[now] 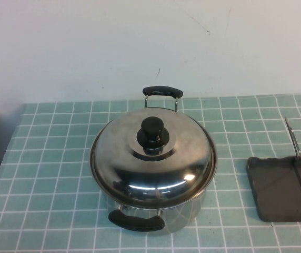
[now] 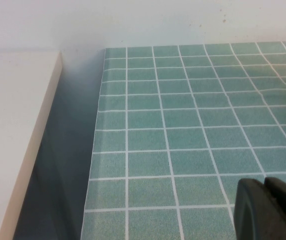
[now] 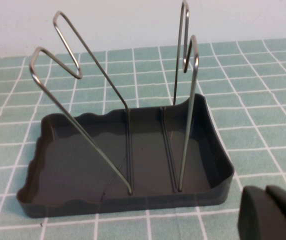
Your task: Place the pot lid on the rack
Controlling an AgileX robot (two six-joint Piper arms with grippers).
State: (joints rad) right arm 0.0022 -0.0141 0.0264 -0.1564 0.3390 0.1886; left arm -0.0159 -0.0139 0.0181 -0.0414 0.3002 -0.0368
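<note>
Two black handles stick out from the steel pot at the centre of the high view, and the pot lid sits on it, black knob up. Well apart, at the right edge, the rack rests on the green tiled tabletop, its wire loops upright. Only a dark corner of the left hand and of the right hand shows low in each wrist view, the right near the rack; whether either is clenched I cannot tell.

Tiled table: pot, rack.
</note>
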